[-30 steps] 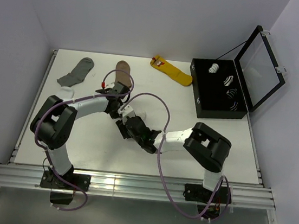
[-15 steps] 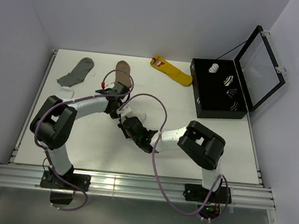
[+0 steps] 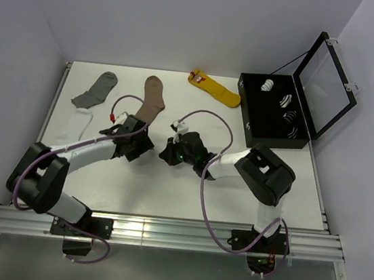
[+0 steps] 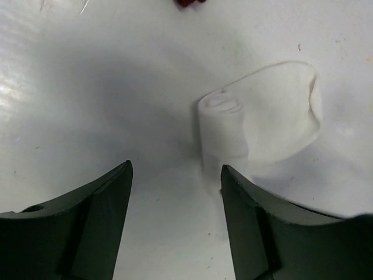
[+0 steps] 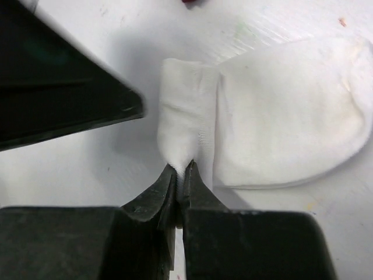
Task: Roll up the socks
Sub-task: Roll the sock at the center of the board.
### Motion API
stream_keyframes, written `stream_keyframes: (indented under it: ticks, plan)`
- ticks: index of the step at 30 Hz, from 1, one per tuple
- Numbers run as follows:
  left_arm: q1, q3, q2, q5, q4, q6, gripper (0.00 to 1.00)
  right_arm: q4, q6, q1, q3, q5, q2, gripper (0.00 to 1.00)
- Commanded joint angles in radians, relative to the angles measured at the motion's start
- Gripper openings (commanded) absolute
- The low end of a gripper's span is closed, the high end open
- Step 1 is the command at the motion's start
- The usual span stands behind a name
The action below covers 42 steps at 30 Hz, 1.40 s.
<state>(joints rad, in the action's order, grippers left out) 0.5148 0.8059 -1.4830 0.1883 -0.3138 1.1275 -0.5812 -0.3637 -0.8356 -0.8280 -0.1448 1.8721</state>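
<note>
The left gripper (image 4: 175,169) stood wide and empty, the half-rolled white sock (image 4: 259,125) just ahead of its fingertips. Its fingertips had moved only a little from where they were near the right gripper 1 s before. The right gripper (image 5: 180,170), now farther out, was pinched tight on the roll's edge. A second white sock (image 3: 76,124) lay flat at the left. Farther back, the brown sock (image 3: 154,97) lay mostly uncovered.

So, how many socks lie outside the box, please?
5: grey sock, white sock left; brown sock centre; yellow sock back; half-rolled sock in right gripper. More may be hidden.
</note>
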Motion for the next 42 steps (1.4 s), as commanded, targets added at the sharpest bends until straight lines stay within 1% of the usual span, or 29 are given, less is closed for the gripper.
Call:
stream_keyframes:
  ticks: [1, 2, 4, 5, 7, 8, 9, 12, 19, 28, 32, 38, 42]
  plan:
    - [-0.004, -0.112, 0.101, -0.021, 0.166, 0.063, 0.67, -0.051, -0.136, 0.073, 0.047, -0.2, -0.021, 0.0]
    - [-0.004, -0.141, 0.151, -0.013, 0.195, 0.08, 0.68, -0.063, -0.155, 0.084, 0.052, -0.258, -0.013, 0.0]
    - [-0.006, -0.227, 0.203, -0.012, 0.263, 0.092, 0.69, -0.085, -0.211, 0.105, 0.043, -0.312, 0.007, 0.0]
    - [-0.004, -0.253, 0.246, -0.016, 0.333, 0.103, 0.69, -0.083, -0.23, 0.125, 0.037, -0.369, 0.018, 0.0]
    - [-0.004, -0.313, 0.285, -0.02, 0.381, 0.109, 0.7, -0.12, -0.297, 0.145, 0.029, -0.424, 0.053, 0.0]
    - [-0.004, -0.326, 0.286, -0.021, 0.418, 0.11, 0.7, -0.135, -0.319, 0.162, 0.024, -0.471, 0.065, 0.0]
    - [-0.004, -0.339, 0.285, -0.023, 0.427, 0.112, 0.7, -0.153, -0.355, 0.168, 0.017, -0.49, 0.076, 0.0]
    - [-0.004, -0.346, 0.257, -0.05, 0.487, 0.104, 0.7, -0.17, -0.398, 0.19, 0.006, -0.532, 0.108, 0.0]
    - [-0.004, -0.326, 0.12, -0.095, 0.567, 0.129, 0.69, -0.183, -0.458, 0.219, 0.024, -0.539, 0.128, 0.0]
    - [-0.004, -0.298, 0.037, -0.101, 0.617, 0.104, 0.68, -0.207, -0.554, 0.251, 0.058, -0.529, 0.153, 0.0]
    - [-0.004, -0.295, 0.012, -0.113, 0.625, 0.103, 0.64, -0.209, -0.583, 0.26, 0.07, -0.516, 0.159, 0.0]
    - [-0.004, -0.301, -0.026, -0.13, 0.656, 0.098, 0.62, -0.21, -0.624, 0.268, 0.075, -0.519, 0.188, 0.0]
    - [-0.004, -0.297, -0.054, -0.138, 0.668, 0.095, 0.56, -0.189, -0.62, 0.268, 0.069, -0.513, 0.187, 0.0]
